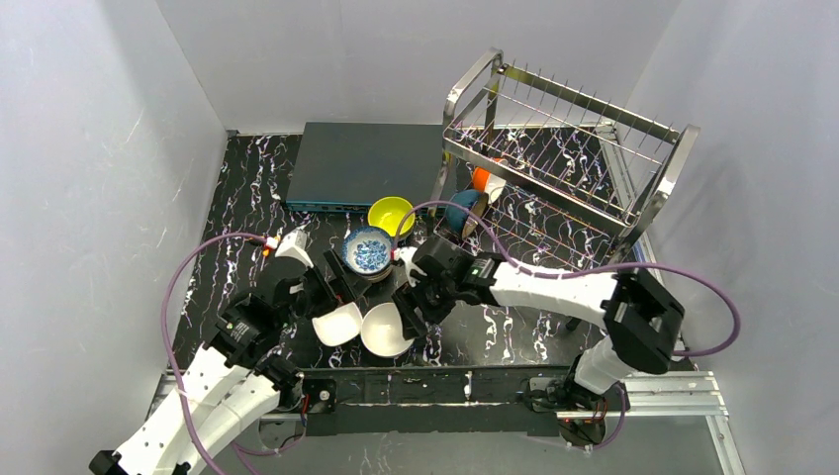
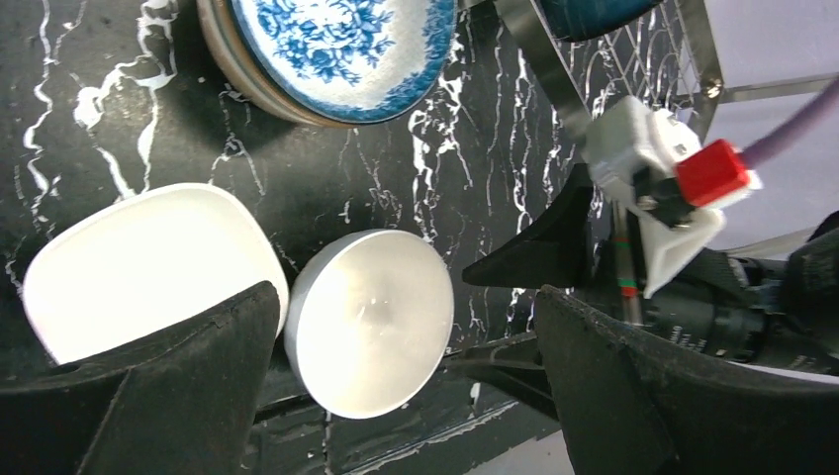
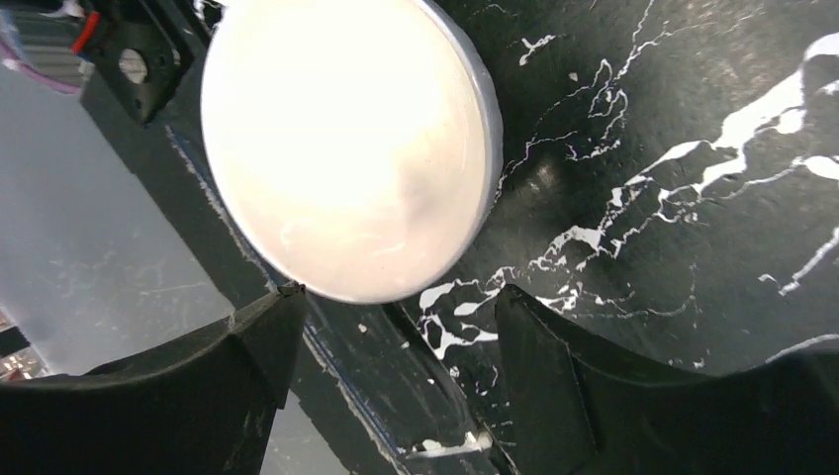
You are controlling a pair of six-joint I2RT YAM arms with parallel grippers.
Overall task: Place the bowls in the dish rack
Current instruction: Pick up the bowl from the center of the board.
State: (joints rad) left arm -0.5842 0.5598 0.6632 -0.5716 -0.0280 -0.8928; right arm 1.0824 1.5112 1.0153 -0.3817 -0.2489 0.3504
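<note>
1. The round white bowl (image 1: 385, 330) lies near the front of the table (image 1: 514, 336), well apart from the dish rack (image 1: 564, 168).
2. The right tool (image 3: 396, 297) is set partly open at the bowl's rim with nothing gripped, seemingly to pinch it.
3. The left tool (image 2: 404, 292) is spread wide and is empty.

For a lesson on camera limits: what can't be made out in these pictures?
Bowls in rack, top view: wires hide their number.
Patterned bowl, left wrist: cut by the top edge.
White bowl, right wrist: glare washes out its inside.
Squarish bowl, left wrist: tool finger covers its near rim.
</note>
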